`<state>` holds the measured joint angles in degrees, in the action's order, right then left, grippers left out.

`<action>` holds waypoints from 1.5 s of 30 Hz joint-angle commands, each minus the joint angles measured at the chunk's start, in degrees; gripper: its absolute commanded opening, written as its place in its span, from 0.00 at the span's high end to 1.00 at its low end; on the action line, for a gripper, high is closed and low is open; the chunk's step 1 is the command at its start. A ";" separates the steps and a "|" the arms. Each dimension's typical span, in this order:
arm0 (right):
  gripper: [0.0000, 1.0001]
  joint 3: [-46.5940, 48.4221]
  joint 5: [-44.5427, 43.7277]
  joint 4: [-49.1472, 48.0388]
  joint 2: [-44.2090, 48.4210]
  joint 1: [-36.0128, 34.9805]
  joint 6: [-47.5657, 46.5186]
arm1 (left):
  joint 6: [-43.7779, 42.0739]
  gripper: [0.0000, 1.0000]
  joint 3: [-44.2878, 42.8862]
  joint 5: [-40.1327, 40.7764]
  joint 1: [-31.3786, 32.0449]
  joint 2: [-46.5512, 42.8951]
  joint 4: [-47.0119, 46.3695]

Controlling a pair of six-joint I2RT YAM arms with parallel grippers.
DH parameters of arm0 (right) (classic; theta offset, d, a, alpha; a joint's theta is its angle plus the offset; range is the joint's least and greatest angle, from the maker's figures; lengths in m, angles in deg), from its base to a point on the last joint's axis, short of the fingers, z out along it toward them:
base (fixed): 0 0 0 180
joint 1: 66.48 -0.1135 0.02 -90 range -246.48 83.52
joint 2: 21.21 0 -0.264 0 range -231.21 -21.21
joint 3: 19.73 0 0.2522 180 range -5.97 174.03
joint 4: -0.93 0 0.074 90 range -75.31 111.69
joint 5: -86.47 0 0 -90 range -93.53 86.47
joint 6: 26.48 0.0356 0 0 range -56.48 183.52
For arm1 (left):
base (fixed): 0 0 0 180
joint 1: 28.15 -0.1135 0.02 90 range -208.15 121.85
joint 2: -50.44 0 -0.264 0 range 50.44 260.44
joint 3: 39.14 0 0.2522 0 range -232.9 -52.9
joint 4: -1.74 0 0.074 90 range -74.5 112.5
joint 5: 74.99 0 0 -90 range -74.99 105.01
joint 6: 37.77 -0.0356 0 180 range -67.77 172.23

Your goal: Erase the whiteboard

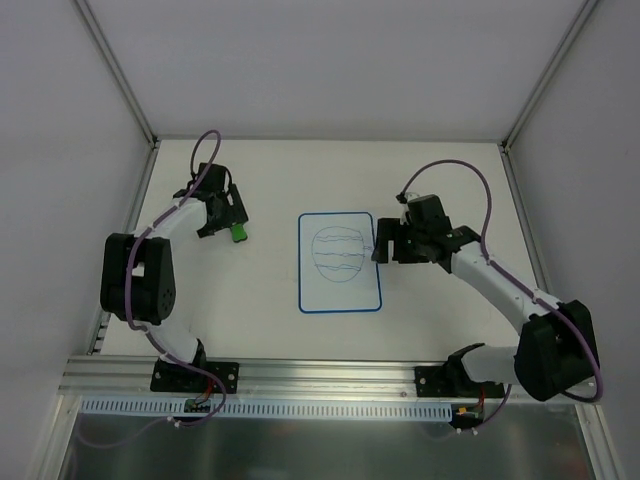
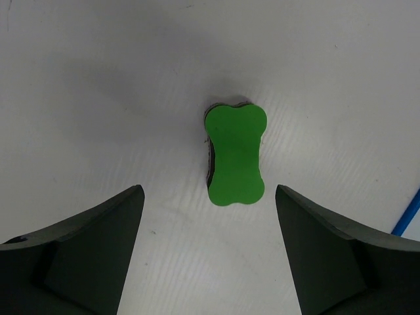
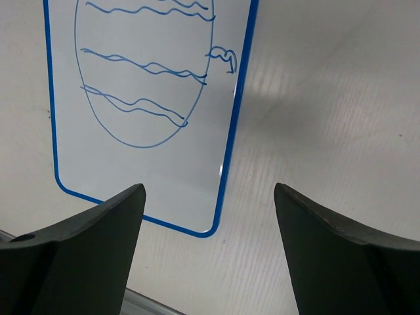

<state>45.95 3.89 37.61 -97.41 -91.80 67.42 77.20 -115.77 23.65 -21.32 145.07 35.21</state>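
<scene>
Blue-bordered, the whiteboard (image 1: pixel 340 262) lies flat mid-table between the arms, its long axis running away from the bases. The blue circle-and-wave scribble (image 3: pixel 131 85) is not yet wiped. My right gripper (image 1: pixel 384 244) is nearer, at the board's right edge, jaws wide, empty. My left gripper (image 1: pixel 230 222), equally wide and empty, hovers over the green block (image 2: pixel 235 156), well left of the board. I read no lettering.
</scene>
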 commanded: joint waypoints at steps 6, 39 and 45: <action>0.16 -8.49 -3.37 -0.07 9.40 0.36 0.49 | 2.54 0.30 -5.59 2.34 0.55 6.44 -0.46; 0.18 -10.35 4.09 -4.02 1.24 0.36 4.27 | 0.78 0.79 -7.97 5.42 2.84 11.28 -0.46; 0.23 -10.26 3.65 -4.81 -1.66 0.10 7.26 | -0.97 0.98 -8.06 6.64 5.47 7.86 -0.37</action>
<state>34.57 6.87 34.20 -97.70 -91.58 72.06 78.10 -121.96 28.24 -18.02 156.26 34.88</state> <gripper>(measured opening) 0.781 0.306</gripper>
